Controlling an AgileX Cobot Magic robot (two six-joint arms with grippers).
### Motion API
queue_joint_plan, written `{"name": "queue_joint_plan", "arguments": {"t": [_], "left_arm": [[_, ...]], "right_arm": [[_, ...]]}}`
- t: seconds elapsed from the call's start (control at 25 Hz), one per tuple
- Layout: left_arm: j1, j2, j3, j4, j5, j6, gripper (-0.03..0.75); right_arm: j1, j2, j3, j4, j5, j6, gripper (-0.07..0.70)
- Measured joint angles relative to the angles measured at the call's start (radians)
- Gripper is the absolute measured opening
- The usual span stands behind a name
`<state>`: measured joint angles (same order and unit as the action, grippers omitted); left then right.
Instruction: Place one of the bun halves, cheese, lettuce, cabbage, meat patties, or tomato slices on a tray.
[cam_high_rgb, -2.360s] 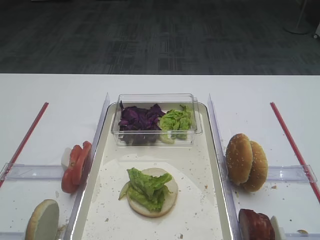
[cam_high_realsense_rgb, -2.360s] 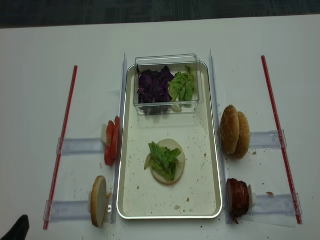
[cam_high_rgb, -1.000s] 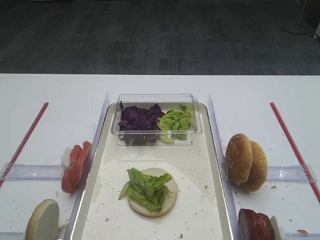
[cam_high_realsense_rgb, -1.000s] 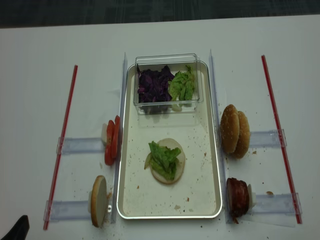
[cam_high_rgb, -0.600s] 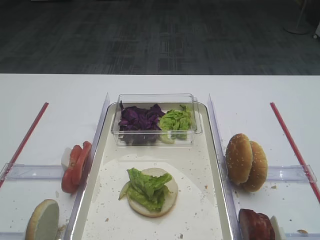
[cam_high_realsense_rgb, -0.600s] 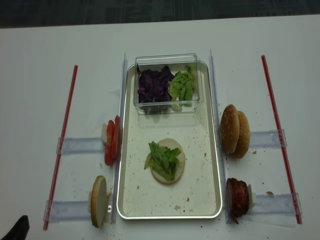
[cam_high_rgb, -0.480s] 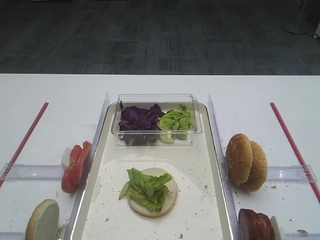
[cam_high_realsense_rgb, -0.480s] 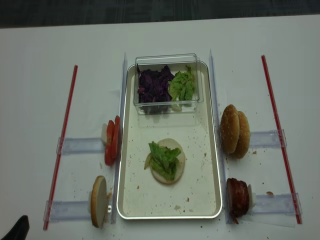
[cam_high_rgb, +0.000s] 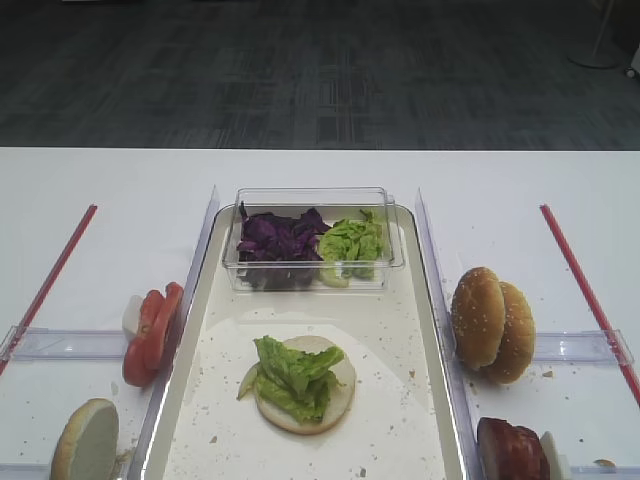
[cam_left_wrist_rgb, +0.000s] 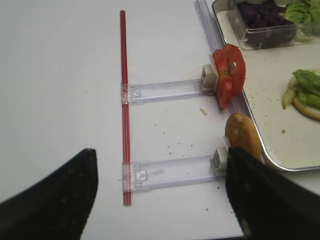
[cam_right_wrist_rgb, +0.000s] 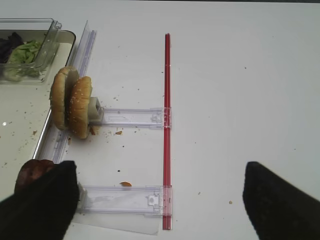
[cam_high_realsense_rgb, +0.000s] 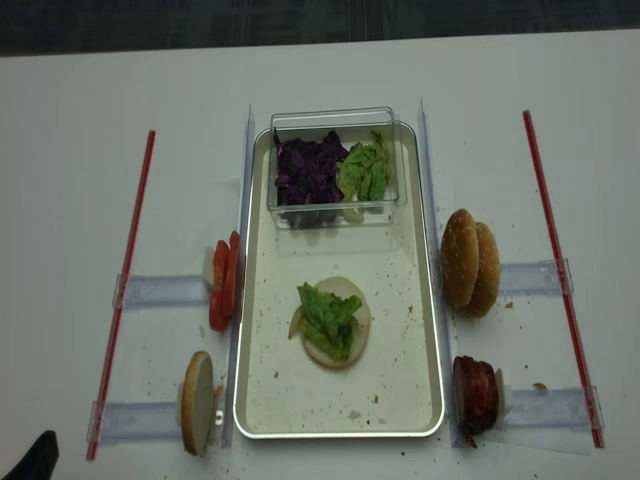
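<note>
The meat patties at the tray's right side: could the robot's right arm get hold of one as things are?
Probably yes. The meat patties stand on edge just beside the right gripper, whose jaws are wide open. Nothing lies between them, and the bun halves stand farther along, clear of the way.

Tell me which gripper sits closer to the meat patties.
Right. The right gripper hovers open with one finger right beside the meat patties; the left gripper is across the tray, by the left-hand bun half.
</note>
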<state>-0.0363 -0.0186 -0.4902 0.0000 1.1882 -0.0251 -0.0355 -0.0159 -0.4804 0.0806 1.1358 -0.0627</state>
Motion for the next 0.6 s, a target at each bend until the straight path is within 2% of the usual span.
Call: {"name": "queue_joint_plan", "arguments": {"t": [0.6], "left_arm": [[0.000, 0.000, 0.000, 0.000, 0.000, 0.000, 0.491]], "right_arm": [[0.000, 0.000, 0.000, 0.000, 0.000, 0.000, 0.678]]}}
